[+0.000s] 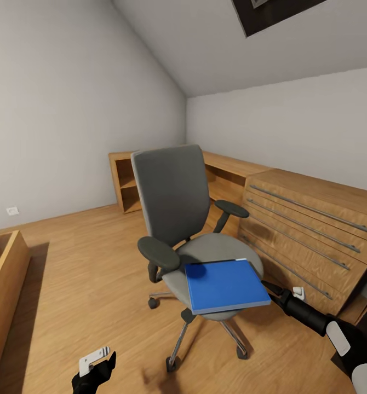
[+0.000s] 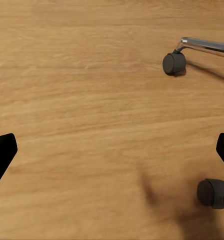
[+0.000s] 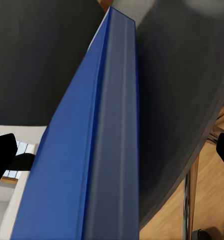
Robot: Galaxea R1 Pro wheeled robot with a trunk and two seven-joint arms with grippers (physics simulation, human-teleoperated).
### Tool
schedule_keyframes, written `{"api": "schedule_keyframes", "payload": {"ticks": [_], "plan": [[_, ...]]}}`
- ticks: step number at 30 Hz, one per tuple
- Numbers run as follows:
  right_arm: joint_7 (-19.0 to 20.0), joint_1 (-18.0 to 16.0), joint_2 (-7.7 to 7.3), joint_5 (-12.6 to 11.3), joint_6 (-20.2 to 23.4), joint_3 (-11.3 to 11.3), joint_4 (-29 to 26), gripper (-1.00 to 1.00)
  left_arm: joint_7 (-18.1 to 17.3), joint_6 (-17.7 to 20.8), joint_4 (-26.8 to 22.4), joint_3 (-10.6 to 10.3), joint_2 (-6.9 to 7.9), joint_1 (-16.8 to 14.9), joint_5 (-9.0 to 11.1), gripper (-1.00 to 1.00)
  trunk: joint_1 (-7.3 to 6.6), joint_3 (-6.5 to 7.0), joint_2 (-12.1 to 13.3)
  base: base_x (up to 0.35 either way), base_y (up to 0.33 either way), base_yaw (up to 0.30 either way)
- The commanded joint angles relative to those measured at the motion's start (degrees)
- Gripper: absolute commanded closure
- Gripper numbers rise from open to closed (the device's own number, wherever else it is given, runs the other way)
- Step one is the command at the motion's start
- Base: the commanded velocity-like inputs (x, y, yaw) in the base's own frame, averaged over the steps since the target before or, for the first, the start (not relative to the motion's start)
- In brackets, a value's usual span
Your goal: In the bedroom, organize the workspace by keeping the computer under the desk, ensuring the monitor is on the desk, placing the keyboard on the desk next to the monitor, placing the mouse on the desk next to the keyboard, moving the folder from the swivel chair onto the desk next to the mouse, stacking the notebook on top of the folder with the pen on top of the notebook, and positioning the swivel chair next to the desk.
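The swivel chair [image 1: 178, 219] stands in the middle of the wooden floor, grey back upright and black armrests out to the sides. The flat blue folder [image 1: 225, 285] lies on its seat, overhanging the front. My right gripper [image 1: 268, 287] reaches in from the right at the folder's near right corner. In the right wrist view the folder's blue edge [image 3: 99, 150] runs between the widely spread fingers of that gripper [image 3: 112, 152], which is open. My left gripper [image 1: 98, 368] hangs low over bare floor, also open [image 2: 112, 155].
A light wooden drawer chest [image 1: 315, 235] runs along the right wall just behind the chair. A low wooden shelf [image 1: 126, 186] stands in the far corner, and a wooden frame [image 1: 5, 273] at the left. Chair castors [image 2: 174, 63] sit near my left gripper.
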Motion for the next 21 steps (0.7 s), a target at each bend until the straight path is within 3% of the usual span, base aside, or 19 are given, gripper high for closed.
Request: {"api": "schedule_keyframes", "payload": {"ticks": [1, 21], "plan": [[0.07, -0.04, 0.00, -0.26, 0.41, -0.09, 0.03, -1.00, -0.42, -0.13, 0.00, 0.48, -0.07, -0.05, -0.34, -1.00, -0.01, -0.05, -0.02, 0.003, 0.000, 0.000], [-0.05, -0.03, 0.09, -0.20, 0.32, -0.09, 0.11, -1.00, -0.45, -0.13, 0.00, 0.48, -0.07, -0.05, -0.36, -1.00, -0.01, -0.05, -0.02, -0.033, 0.000, 0.000]]}}
